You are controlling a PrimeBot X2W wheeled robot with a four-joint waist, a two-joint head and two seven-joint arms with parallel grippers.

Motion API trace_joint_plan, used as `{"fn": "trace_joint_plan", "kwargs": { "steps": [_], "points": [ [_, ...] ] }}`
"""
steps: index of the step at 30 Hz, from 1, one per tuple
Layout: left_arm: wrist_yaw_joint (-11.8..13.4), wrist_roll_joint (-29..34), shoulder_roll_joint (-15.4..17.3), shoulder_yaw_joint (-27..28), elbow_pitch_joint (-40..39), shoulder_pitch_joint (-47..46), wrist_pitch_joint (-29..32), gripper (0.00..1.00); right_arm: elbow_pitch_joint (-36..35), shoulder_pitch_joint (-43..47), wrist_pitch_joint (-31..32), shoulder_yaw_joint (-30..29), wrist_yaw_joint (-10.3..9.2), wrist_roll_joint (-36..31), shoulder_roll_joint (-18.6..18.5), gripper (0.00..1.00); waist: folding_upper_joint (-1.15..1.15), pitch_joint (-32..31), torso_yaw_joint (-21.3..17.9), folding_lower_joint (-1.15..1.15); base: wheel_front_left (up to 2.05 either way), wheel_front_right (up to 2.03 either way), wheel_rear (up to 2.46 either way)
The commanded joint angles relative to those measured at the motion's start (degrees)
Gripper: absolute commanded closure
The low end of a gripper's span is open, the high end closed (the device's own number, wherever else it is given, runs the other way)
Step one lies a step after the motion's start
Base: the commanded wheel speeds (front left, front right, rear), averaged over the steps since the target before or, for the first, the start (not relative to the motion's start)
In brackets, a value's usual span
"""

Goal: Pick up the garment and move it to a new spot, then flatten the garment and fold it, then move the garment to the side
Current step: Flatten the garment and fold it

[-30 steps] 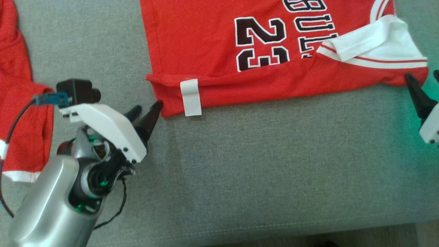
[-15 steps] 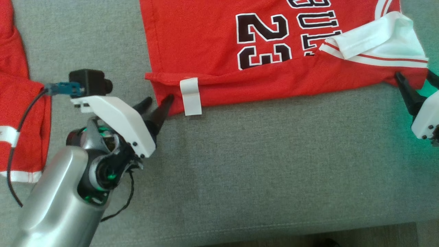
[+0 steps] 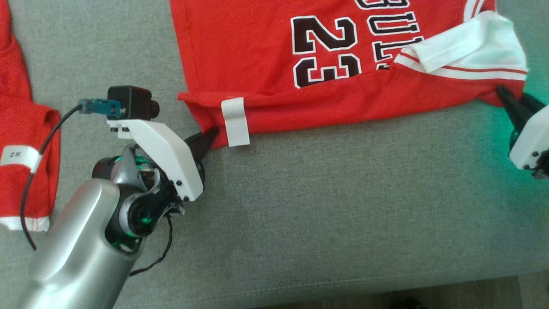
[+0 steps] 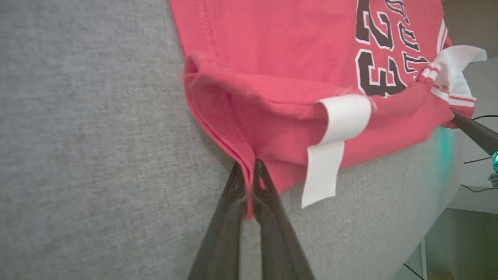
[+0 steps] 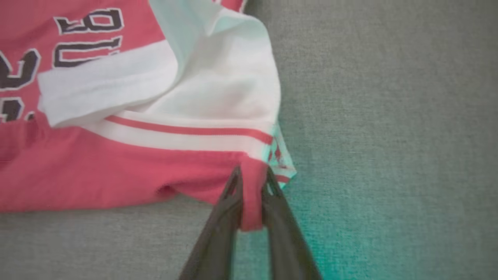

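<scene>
The red cloth jersey (image 3: pixel 257 56), with black numerals edged in white, lies spread across the upper centre of the head view on a grey woven fabric surface (image 3: pixel 343 193). At centre left, the left gripper (image 3: pixel 210 134) pinches the jersey's lower-left hem corner, jaws nearly together, just beside a white rectangular label (image 3: pixel 235 121). At the right edge, the right gripper (image 3: pixel 510 96) clamps red fabric below the white striped sleeve (image 3: pixel 467 51). Another red garment (image 3: pixel 25 141) lies at far left.

cushion (image 3: pixel 321 206): garment (image 3: pixel 257 51) on its far half | left gripper (image 3: pixel 210 136): at garment's near-left corner, hem between its fingers | tag (image 3: pixel 235 122): on near hem, just right of left gripper | right gripper (image 3: pixel 510 101): at near-right corner, cloth between its fingers | other garment (image 3: pixel 25 137): far left, well apart
</scene>
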Motion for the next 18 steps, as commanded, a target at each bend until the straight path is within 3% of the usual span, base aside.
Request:
{"fn": "trace_joint_plan", "kwargs": {
  "steps": [1, 8, 14, 18],
  "points": [
    [-0.3, -0.5, 1.4, 1.1, -1.0, -0.2, 0.9, 1.0, -1.6, -0.3, 0.5, 0.2, -0.04, 1.2, -0.5, 1.0, 0.0, -0.7, -0.1, 0.0, 0.0, 0.0, 0.0],
    [-0.9, -4.4, 4.4, 4.2, -7.4, 1.0, 3.7, 1.0, -4.3, 1.0, 6.3, -5.0, -0.04, 8.1, -3.3, 1.0, 0.0, -3.6, 0.1, 0.0, 0.0, 0.0, 0.0],
    [-0.3, -7.1, 7.2, 4.2, -15.0, 6.7, 6.8, 1.0, -10.9, 8.5, 15.8, -7.7, -0.04, 12.9, -8.1, 1.0, 0.0, -4.9, 0.5, 0.0, 0.0, 0.0, 0.0],
    [0.6, -7.5, 7.6, 4.1, -16.6, 12.3, 5.3, 1.0, -14.7, 14.7, 20.2, -8.7, -0.04, 14.7, -8.9, 1.0, 0.0, -5.2, 0.5, 0.0, 0.0, 0.0, 0.0]
  ]
}}
